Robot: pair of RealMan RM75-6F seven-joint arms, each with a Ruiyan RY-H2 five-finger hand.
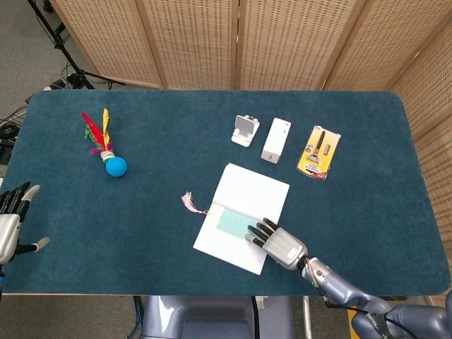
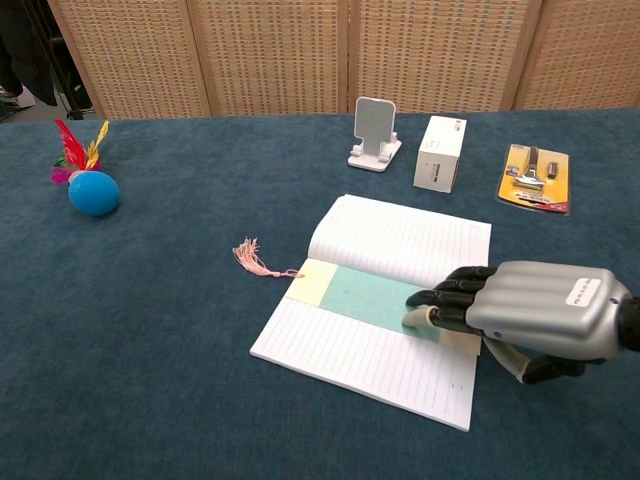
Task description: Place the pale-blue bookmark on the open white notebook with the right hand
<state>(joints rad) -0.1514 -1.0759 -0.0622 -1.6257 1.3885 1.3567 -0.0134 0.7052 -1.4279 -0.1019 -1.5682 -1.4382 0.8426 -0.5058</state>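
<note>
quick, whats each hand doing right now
Left hand: open, holding nothing, at the table's left edge.
Right hand: fingertips on the pale-blue bookmark, over the open white notebook; grip cannot be told.
</note>
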